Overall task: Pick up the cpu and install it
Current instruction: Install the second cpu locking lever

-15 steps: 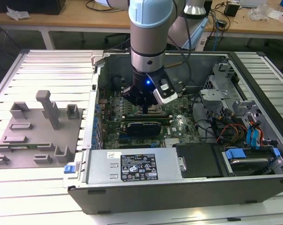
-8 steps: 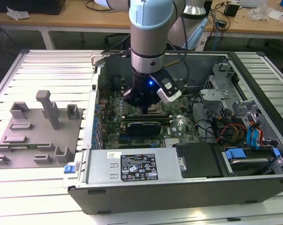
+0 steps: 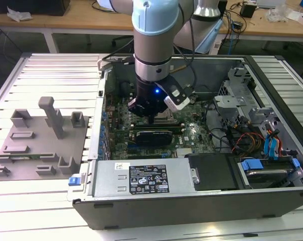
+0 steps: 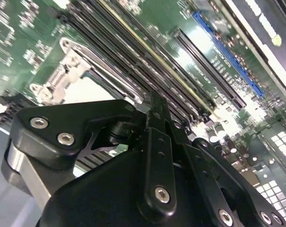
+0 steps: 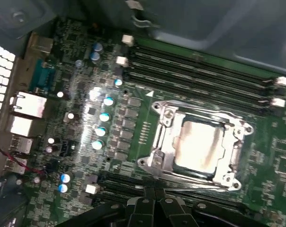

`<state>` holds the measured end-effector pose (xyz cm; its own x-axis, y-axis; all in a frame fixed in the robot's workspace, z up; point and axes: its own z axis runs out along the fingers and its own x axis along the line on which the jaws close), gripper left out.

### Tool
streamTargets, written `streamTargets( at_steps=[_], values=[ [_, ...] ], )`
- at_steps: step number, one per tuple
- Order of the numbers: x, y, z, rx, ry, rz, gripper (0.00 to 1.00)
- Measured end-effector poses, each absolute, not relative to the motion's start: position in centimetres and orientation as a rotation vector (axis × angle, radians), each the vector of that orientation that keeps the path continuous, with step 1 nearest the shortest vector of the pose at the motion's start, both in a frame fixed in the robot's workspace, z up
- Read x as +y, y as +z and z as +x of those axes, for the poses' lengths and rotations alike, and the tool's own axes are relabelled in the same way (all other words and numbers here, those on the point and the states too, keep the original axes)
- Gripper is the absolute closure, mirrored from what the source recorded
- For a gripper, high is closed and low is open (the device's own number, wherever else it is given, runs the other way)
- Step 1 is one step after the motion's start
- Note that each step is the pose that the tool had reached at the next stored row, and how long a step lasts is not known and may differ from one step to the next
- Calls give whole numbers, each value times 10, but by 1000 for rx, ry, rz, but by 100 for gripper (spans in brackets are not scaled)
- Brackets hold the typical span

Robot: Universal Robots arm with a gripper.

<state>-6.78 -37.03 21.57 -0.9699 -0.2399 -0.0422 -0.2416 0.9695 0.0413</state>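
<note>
Gripper (image 3: 150, 119) hanging low inside the open computer case (image 3: 191, 198), right over the motherboard (image 3: 191, 135), with a blue light glowing on the wrist. Black linkage up close in both wrist views (image 4: 155, 137), fingers drawn narrow, nearly together, nothing gripped between them. Tips hovering just beside the socket, not touching it as far as can be seen.

In the first wrist view, cpu (image 5: 198, 145) lying flat in the socket frame (image 5: 158, 153), pale silvery top facing up, metal rim all around it. Frame's corner bracket also catching light in the second wrist view (image 4: 62, 80).

Long black memory slots (image 5: 200, 71) running along one side of the socket, a row of blue-topped capacitors (image 5: 101, 124) on the other side, rear port blocks (image 5: 24, 111) past those. Blue expansion slot (image 4: 228, 56) in the second wrist view.

Moving outward in the exterior view: labelled power supply (image 3: 146, 182) along the near edge of the case, drive bay with blue tabs (image 3: 254, 164) at the near right, bundle of cables (image 3: 242, 138) beside it. Grey plastic fixture plate (image 3: 38, 145) with upright posts well apart at the exterior view's left, sitting on the slatted metal table (image 3: 36, 206). Wooden benches (image 3: 66, 22) far behind.
</note>
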Motion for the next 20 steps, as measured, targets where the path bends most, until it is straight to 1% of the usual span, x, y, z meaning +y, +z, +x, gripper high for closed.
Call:
streamTargets(
  at_steps=[3, 5, 6, 11, 12, 14, 17, 20],
  values=[
    [-370, 213, -70, 3079, 92, -377, 89],
    [-371, 213, -70, 3075, 121, -376, 89],
    [-373, 212, -71, 3072, 150, -375, 89],
    [-381, 208, -73, 3065, 199, -373, 89],
    [-382, 208, -73, 3062, 221, -370, 89],
    [-383, 207, -73, 3059, 246, -365, 89],
    [-387, 206, -73, 3049, 312, -349, 89],
    [-390, 204, -73, 3041, 356, -339, 89]
  ],
)
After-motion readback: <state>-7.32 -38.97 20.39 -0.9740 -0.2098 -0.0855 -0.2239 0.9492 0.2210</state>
